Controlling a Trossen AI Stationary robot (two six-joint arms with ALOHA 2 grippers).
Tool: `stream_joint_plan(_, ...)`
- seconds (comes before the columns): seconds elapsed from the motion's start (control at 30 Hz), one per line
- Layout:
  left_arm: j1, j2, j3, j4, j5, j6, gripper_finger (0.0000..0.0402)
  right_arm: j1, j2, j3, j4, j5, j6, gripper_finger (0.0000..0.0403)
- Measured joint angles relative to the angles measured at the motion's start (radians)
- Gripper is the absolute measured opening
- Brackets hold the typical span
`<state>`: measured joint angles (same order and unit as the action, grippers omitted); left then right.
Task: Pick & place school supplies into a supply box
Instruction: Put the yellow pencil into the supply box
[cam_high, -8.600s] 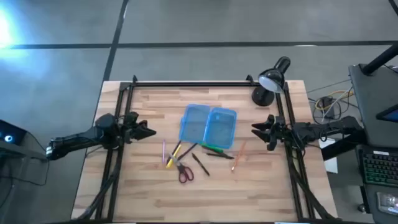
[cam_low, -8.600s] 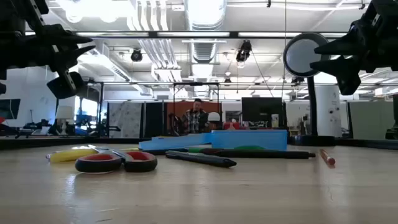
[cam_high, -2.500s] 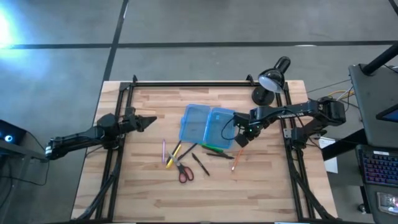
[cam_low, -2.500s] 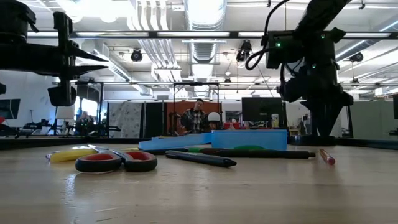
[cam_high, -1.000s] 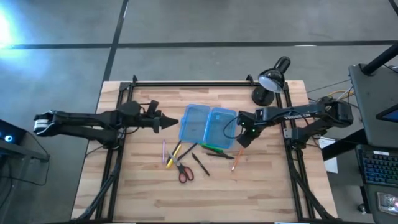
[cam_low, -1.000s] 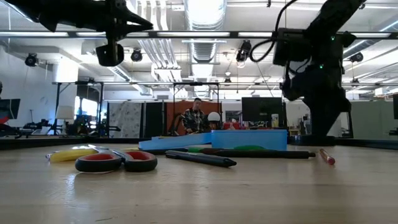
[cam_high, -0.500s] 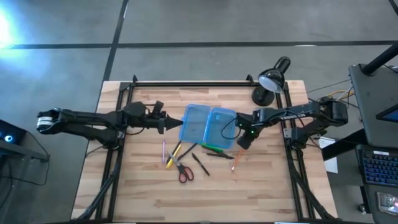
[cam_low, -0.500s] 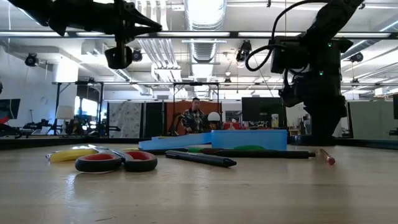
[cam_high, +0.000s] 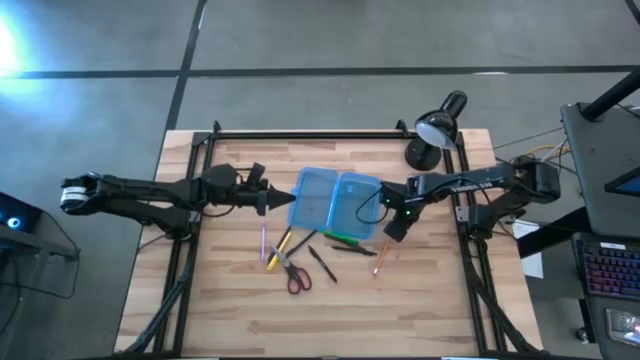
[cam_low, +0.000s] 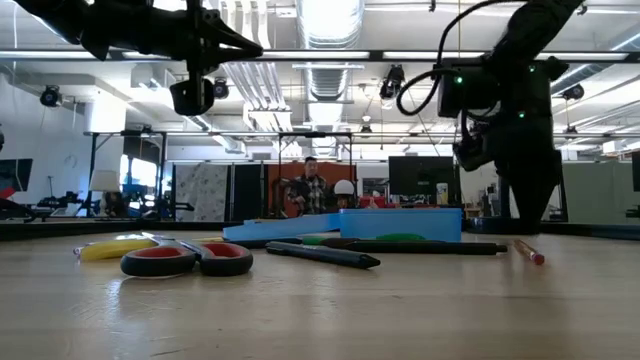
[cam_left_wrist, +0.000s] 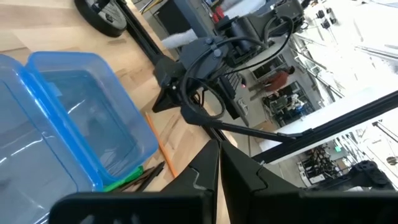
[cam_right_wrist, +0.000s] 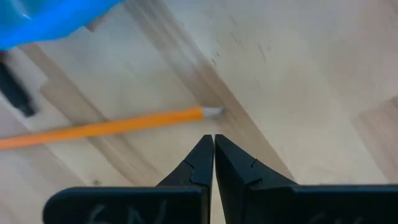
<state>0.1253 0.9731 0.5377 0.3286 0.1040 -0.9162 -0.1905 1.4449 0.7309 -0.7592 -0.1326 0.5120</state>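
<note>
High view: on the pale wooden table (cam_high: 330, 310), the translucent blue plastic supply box (cam_high: 335, 203) lies open at centre, empty as far as shows. The right gripper (cam_high: 393, 228), at its four o'clock, has its fingers pressed together on nothing, above the thin orange pencil (cam_right_wrist: 106, 129). The left gripper (cam_high: 284, 199), equally closed and empty, points at the box's nine o'clock. The pencil looks light, stiff and prone to roll; mid-shaft seems the best hold.

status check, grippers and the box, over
Right gripper shut, empty, just above the orange pencil. Left gripper shut, empty, at the supply box left edge. Box open, nothing inside. Nothing in the way.
</note>
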Motion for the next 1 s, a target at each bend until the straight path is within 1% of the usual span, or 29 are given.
stream_joint_plan(0.13, 0.0, 0.0, 0.0, 0.003, 0.0, 0.004, 0.0, -0.003, -0.001, 0.019, 0.007, -0.004, -0.036, 0.0008)
stream_joint_plan(0.43, 0.0, 0.0, -0.001, 0.003, 0.0, 0.01, 0.0, -0.023, 0.095, 0.033, 0.012, -0.01, -0.1, 0.0008)
stream_joint_plan(0.67, -0.001, 0.0, -0.001, 0.004, 0.0, 0.001, 0.0, -0.025, 0.116, 0.077, 0.008, -0.008, -0.13, 0.0008)
stream_joint_plan(0.83, -0.004, 0.0, -0.001, -0.014, 0.0, -0.022, 0.0, -0.027, 0.122, 0.082, 0.001, -0.008, -0.142, 0.0008)
stream_joint_plan(0.9, -0.007, 0.0, -0.001, -0.019, -0.001, -0.029, 0.0005, -0.027, 0.122, 0.081, -0.007, -0.009, -0.142, 0.0008)
stream_joint_plan(1.0, -0.009, -0.001, -0.001, -0.015, -0.013, -0.033, 0.0028, -0.027, 0.121, 0.08, -0.023, -0.008, -0.142, 0.0008)
